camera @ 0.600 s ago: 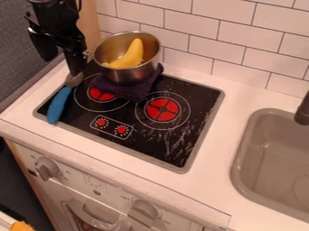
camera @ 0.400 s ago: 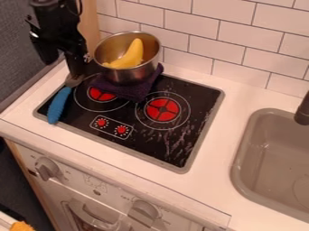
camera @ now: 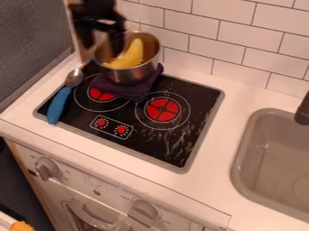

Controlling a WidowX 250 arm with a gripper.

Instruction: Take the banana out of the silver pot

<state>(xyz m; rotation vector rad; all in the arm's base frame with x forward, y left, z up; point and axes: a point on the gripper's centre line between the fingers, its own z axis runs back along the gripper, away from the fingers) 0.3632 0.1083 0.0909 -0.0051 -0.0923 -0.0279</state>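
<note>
Near the rim of the silver pot (camera: 136, 74), the black gripper (camera: 101, 49) hung with its fingers apart, while the yellow banana (camera: 131, 55) rested inside the pot, above a purple cloth (camera: 134, 93).

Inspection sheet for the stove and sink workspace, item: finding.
Surface: white counter with inset black stovetop; whitish streaks at the stovetop's right.
Job's things: yellow banana inside silver pot, upper end leaning on the wall.
Clutter: purple cloth beneath pot; blue-handled spoon along stovetop's left side.
Gripper: over the pot's left side, motion-blurred; not holding banana.
Cables: nothing seen.
Surroundings: tiled wall behind, sink right, oven knobs in front.
</note>
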